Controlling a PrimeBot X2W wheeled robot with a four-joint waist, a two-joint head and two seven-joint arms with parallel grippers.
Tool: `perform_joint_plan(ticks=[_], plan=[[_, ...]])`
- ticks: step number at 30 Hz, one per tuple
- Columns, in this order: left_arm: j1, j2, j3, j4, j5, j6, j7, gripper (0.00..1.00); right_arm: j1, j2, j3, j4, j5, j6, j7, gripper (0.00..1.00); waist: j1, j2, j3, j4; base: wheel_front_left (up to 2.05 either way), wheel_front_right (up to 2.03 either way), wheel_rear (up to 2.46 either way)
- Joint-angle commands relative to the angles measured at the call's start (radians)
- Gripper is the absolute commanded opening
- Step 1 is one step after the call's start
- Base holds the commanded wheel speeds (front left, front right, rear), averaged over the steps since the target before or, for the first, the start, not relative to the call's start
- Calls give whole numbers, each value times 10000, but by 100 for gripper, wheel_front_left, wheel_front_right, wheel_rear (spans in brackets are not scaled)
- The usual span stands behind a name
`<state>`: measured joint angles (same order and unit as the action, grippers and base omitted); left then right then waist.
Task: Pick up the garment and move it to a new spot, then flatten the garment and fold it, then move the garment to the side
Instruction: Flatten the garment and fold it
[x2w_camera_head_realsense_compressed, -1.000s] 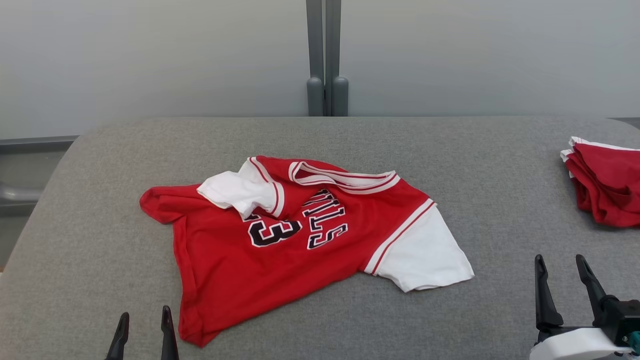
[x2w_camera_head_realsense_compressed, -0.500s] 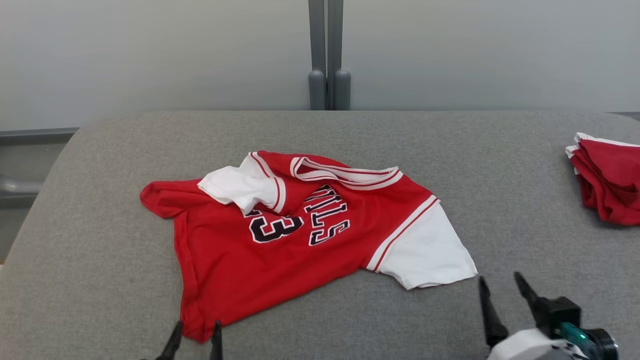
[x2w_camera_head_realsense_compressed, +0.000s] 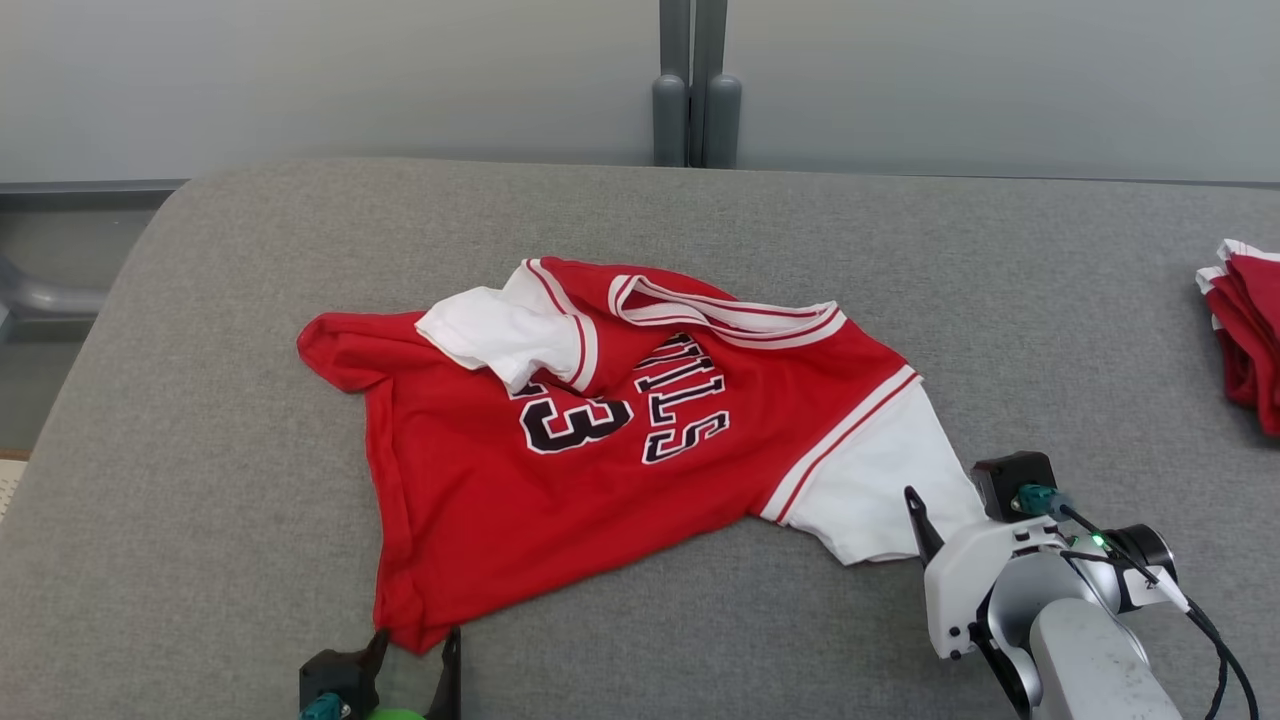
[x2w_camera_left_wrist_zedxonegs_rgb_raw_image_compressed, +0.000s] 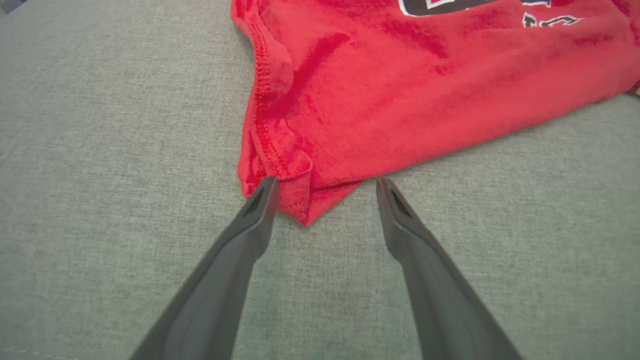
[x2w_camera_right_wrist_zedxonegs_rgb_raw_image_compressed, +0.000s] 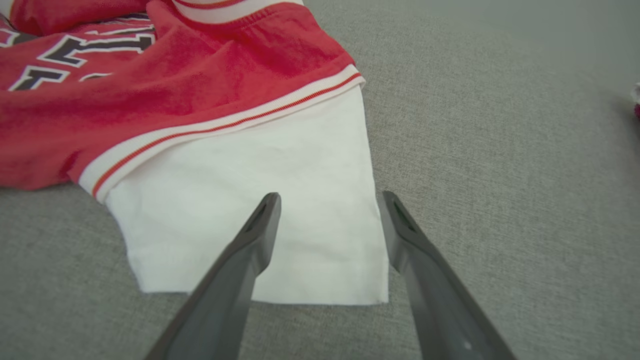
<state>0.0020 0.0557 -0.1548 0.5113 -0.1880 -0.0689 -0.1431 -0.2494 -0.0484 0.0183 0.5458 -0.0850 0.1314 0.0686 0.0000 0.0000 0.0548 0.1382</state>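
Observation:
A red jersey-style garment (x2w_camera_head_realsense_compressed: 600, 450) with white sleeves and black lettering lies crumpled on the grey padded table (x2w_camera_head_realsense_compressed: 200, 480). My left gripper (x2w_camera_head_realsense_compressed: 418, 640) is open at the garment's near hem corner. In the left wrist view the red corner (x2w_camera_left_wrist_zedxonegs_rgb_raw_image_compressed: 300, 200) sits between the spread fingers of this gripper (x2w_camera_left_wrist_zedxonegs_rgb_raw_image_compressed: 326, 182). My right gripper (x2w_camera_head_realsense_compressed: 950, 500) is at the near right white sleeve. In the right wrist view it (x2w_camera_right_wrist_zedxonegs_rgb_raw_image_compressed: 330, 196) stands open over the sleeve (x2w_camera_right_wrist_zedxonegs_rgb_raw_image_compressed: 210, 215), near the cuff edge. Neither holds the cloth.
A pile of red and white cloth (x2w_camera_head_realsense_compressed: 1245, 330) lies at the table's right edge, and a bit of it shows in the right wrist view (x2w_camera_right_wrist_zedxonegs_rgb_raw_image_compressed: 636, 100). A grey post (x2w_camera_head_realsense_compressed: 695, 90) stands behind the table. The table's rounded left edge (x2w_camera_head_realsense_compressed: 90, 330) drops off.
The head camera has tilted and shifted. Both grippers have come down and inward, the left to the hem corner and the right up to the white sleeve. Both stay open.

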Motion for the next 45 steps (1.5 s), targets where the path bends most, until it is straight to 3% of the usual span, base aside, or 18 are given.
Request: perform_joint_plan(ticks=[1, 14, 21, 24, 26, 38, 40, 41, 42, 43, 44, 45], plan=[[-160, 87, 80, 96, 33, 132, -86, 100, -37, -34, -32, 90, -93, -15, -37, 100, 0, 0, 26, 63, 0, 0, 0], [-536, 270, 130, 954, -149, 264, -345, 100, -49, -32, 119, 701, 133, -15, -91, 100, 0, 0, 116, 116, 0, 0, 0], [-820, 383, 51, 1348, -232, 98, -537, 100, -169, -36, 258, 1021, 281, -15, 75, 100, 0, 0, 160, 163, 0, 0, 0], [-874, 405, 36, 1534, -276, 76, -619, 87, -216, -37, 192, 1108, 301, -15, 97, 100, 0, 0, 158, 153, 0, 0, 0], [-926, 408, 27, 1627, -334, 56, -653, 85, -244, -40, 141, 1138, 298, -15, 108, 100, 0, 0, 165, 132, 0, 0, 0], [-1093, 433, -66, 2162, -453, -11, -824, 85, -224, -83, -621, 843, -232, -17, 698, 100, 0, 0, 209, 19, 0, 0, 0], [-1133, 440, -103, 2255, -490, -37, -843, 80, -178, -78, -671, 903, -310, -17, 952, 100, 0, 0, 221, 41, 0, 0, 0], [-1142, 435, -131, 2297, -547, -96, -838, 68, -145, -76, -681, 937, -316, -17, 1088, 100, 0, 0, 214, 57, 0, 0, 0], [-1155, 429, -150, 2334, -583, -122, -846, 62, -118, -76, -662, 969, -283, -17, 1190, 100, 0, 0, 214, 71, 0, 0, 0], [-1169, 434, -170, 2378, -623, -180, -852, 48, -97, -71, -590, 1002, -243, -15, 1293, 100, 0, 0, 218, 86, 0, 0, 0], [-1193, 441, -200, 2412, -666, -215, -852, 45, -94, -69, -514, 1038, -198, -15, 1359, 100, 0, 0, 222, 98, 0, 0, 0], [-1215, 445, -247, 2457, -702, -278, -850, 31, -105, -57, -434, 1093, -114, -12, 1439, 100, 0, 0, 222, 112, 0, 0, 0]])
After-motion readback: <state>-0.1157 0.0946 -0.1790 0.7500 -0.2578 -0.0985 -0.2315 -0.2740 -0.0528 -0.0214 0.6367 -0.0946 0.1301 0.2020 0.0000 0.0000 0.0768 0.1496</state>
